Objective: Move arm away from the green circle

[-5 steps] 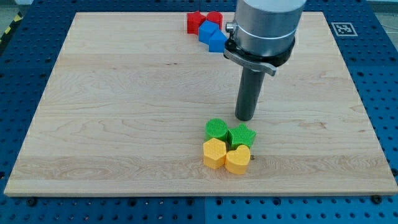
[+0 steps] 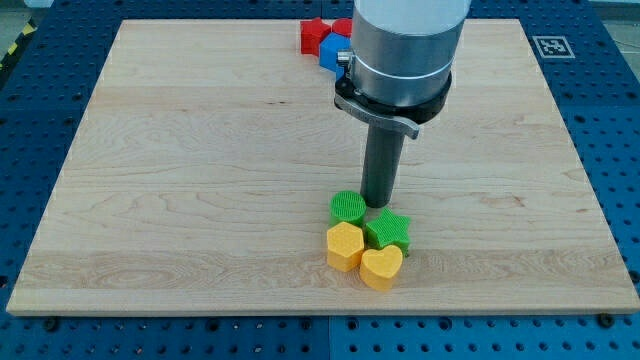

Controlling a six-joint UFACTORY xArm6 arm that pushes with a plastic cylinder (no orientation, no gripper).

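Shifted left, my tip [image 2: 377, 205] — touching green circle [image 2: 348, 208], green star [image 2: 388, 229]

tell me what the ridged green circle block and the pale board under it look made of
Green circle block: probably plastic, matte, with fine ridges across its top, perhaps 3D-printed. Board: looks like light wood, smooth, with visible grain lines and a plank seam.

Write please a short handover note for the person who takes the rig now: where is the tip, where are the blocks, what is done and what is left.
My tip: down at the board, right beside the green circle, on its right, above the green star.
Yellow hexagon-like block and yellow heart sit below the greens, all clustered.
Red and blue blocks at the view's top, partly hidden.
Done: nothing yet.
Left: move the tip away from the green circle.
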